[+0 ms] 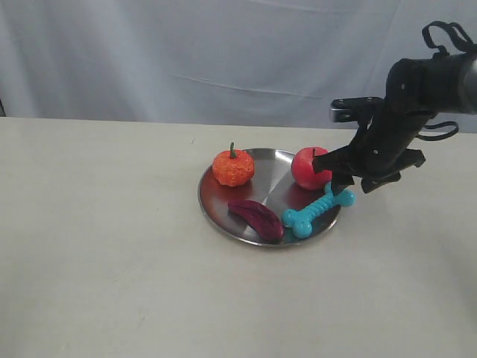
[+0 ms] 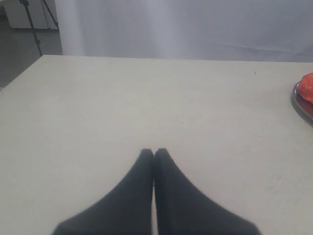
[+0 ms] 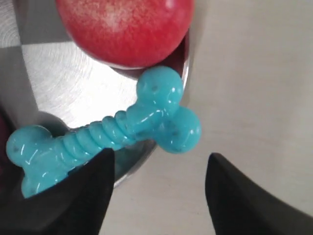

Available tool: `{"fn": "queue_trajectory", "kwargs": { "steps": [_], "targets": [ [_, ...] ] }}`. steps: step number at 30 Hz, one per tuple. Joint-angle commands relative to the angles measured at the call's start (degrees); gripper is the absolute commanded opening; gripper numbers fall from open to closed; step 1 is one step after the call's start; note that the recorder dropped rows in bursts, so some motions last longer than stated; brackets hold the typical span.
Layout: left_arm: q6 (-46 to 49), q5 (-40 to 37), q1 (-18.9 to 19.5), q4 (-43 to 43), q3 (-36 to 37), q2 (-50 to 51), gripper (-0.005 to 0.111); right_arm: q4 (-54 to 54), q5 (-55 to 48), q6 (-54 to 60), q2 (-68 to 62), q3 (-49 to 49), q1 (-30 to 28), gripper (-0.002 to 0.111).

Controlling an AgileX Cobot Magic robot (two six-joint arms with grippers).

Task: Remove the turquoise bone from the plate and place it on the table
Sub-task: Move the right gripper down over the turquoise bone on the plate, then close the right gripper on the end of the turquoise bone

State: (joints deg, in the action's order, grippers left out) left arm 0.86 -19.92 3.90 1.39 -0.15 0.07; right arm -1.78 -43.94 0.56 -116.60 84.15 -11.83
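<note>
Fingers spread, the right gripper (image 3: 159, 159) is hovering over the turquoise bone (image 3: 105, 134) overhanging the plate (image 3: 54, 83). The left gripper (image 2: 154, 154) is pressing its fingers together.

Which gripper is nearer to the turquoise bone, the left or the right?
Right. The right gripper hangs open just above the turquoise bone. The left gripper is shut over the table, well short of the plate.

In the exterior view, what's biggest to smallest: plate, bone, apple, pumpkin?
1. Round silver metal plate
2. Turquoise rubbery bone
3. Round red apple and bumpy orange pumpkin look alike.
</note>
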Motion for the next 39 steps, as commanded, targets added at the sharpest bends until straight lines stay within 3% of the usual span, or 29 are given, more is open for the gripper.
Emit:
{"fn": "queue_trajectory", "kwargs": {
  "steps": [1, 5, 13, 19, 24, 39],
  "targets": [
    [-0.24, 0.31, -0.44, 0.07, 0.15, -0.07, 0.0, -2.12, -0.58, 11.71, -0.39, 0.39, 0.03, 0.053],
    [-0.24, 0.31, -0.44, 0.07, 0.15, -0.07, 0.0, -5.86, -5.48, 25.62, -0.21, 0.39, 0.03, 0.053],
    [-0.24, 0.31, -0.44, 0.07, 0.15, -0.07, 0.0, -5.99, -2.81, 29.5, -0.21, 0.39, 0.03, 0.053],
    [-0.24, 0.31, -0.44, 0.07, 0.15, -0.07, 0.0, -7.47, -1.26, 6.67, -0.43, 1.49, 0.14, 0.053],
    [-0.24, 0.31, -0.44, 0.07, 0.15, -0.07, 0.0, -7.59, -8.61, -1.41, -0.78, 3.81, 1.23, 0.053],
    [-0.24, 0.31, -0.44, 0.07, 0.15, -0.07, 0.0, -1.56, -7.89, -21.38, -3.54, 4.57, 5.58, 0.053]
  ]
}}
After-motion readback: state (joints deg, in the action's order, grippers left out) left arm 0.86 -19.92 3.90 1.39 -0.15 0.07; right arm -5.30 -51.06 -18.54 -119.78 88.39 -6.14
